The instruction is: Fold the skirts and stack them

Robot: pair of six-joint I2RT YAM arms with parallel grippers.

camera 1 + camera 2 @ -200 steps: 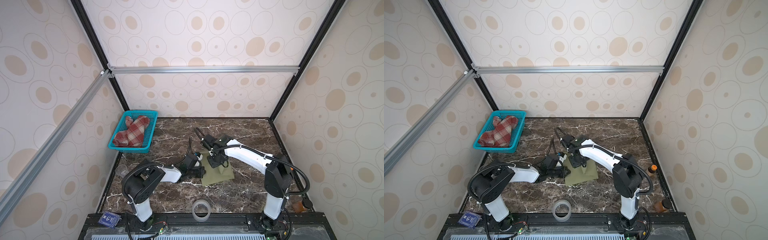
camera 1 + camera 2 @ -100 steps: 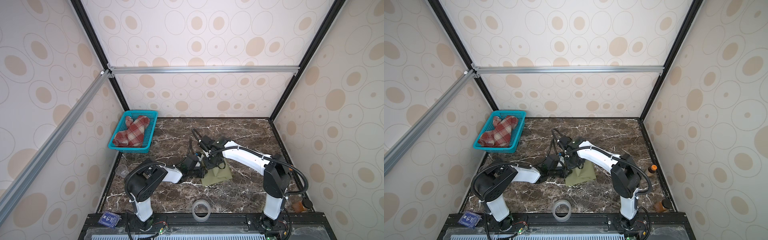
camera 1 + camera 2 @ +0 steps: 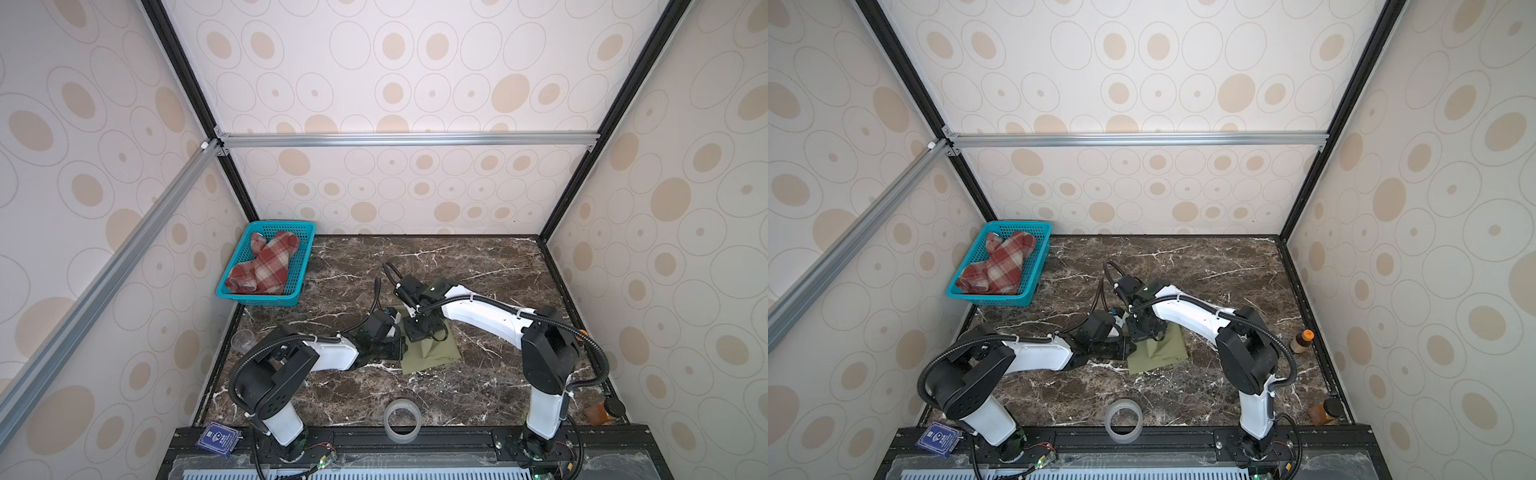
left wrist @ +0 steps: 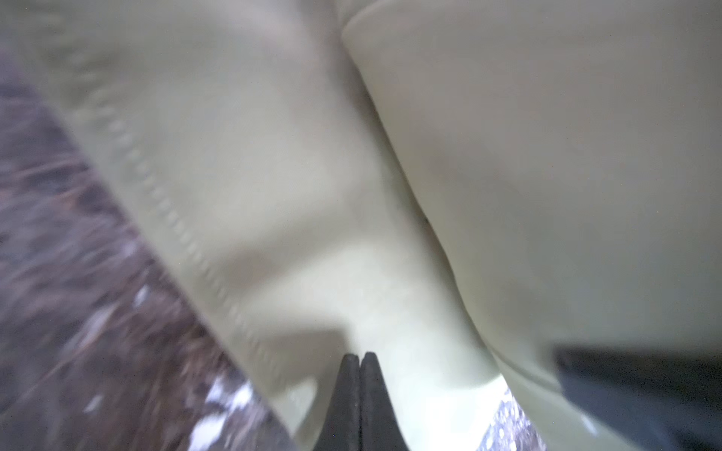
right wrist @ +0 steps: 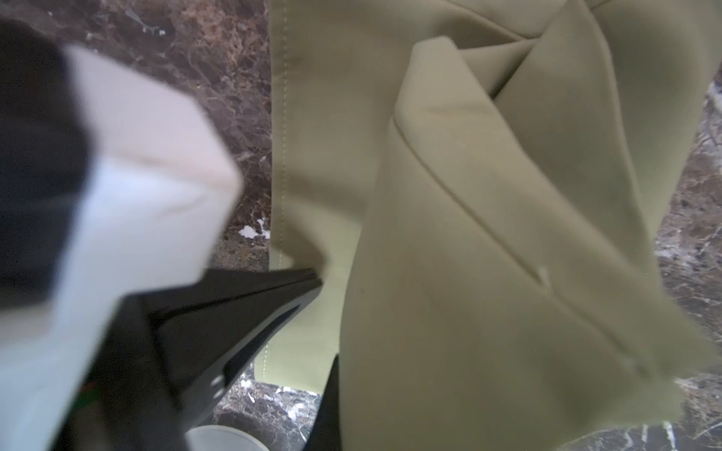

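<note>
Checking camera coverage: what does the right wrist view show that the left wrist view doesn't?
Right wrist only: the left gripper seen from outside, shut above the olive skirt's edge, plus a raised fold. Left wrist only: that gripper's shut fingertips close up, blurred. Both: the skirt and the marble table.

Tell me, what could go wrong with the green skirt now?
1. The right gripper holds a bunched, lopsided flap of the thin olive-green cloth skirt; dropped now, the fold would probably land crooked.
2. The shut left gripper sits right at the skirt's stitched hem, close beside the right one; they might bump or drag the skirt askew.
</note>
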